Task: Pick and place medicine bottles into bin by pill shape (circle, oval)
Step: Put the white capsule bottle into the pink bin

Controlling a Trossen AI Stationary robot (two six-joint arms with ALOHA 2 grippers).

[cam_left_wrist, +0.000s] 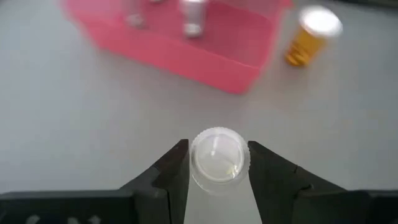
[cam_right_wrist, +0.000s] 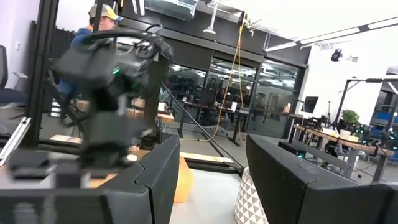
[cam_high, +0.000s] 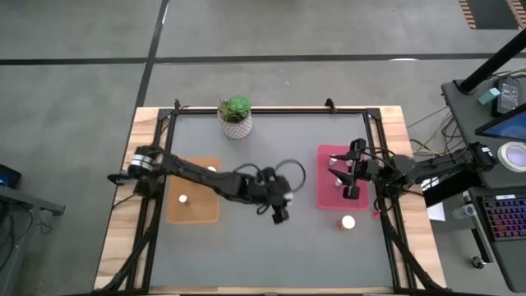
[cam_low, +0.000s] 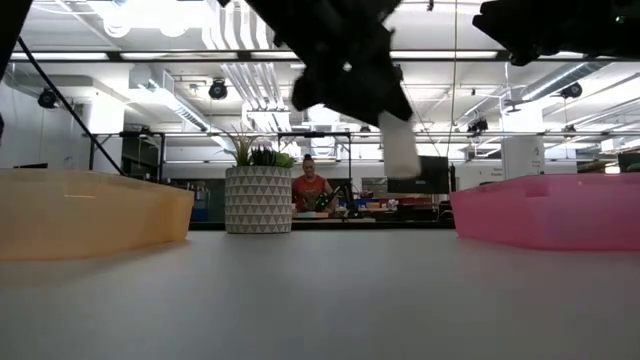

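My left gripper (cam_high: 279, 215) hangs over the middle of the table, shut on a slim whitish medicine bottle (cam_low: 400, 150) with a white cap (cam_left_wrist: 217, 155). An orange-bodied bottle (cam_high: 348, 222) stands on the table near the pink bin (cam_high: 329, 156); it also shows in the left wrist view (cam_left_wrist: 308, 40). Blurred bottles (cam_left_wrist: 193, 15) stand inside the pink bin (cam_left_wrist: 205, 59). The orange bin (cam_high: 197, 210) holds a bottle (cam_high: 182, 198). My right gripper (cam_high: 349, 182) waits above the pink bin, open, with nothing between its fingers (cam_right_wrist: 155, 180). My left gripper pinches the whitish bottle between its two fingers (cam_left_wrist: 171, 171), one on either side just at the white cap's rim (cam_left_wrist: 194, 163). The fingers slant down from the table's left. The bottle hangs below them, slightly tilted and lifted clear of the table.
A potted green plant (cam_high: 236, 115) in a patterned white pot stands at the table's far edge, also in the low view (cam_low: 258, 198). A black frame runs round the grey mat. A person sits far behind the table (cam_low: 310, 185).
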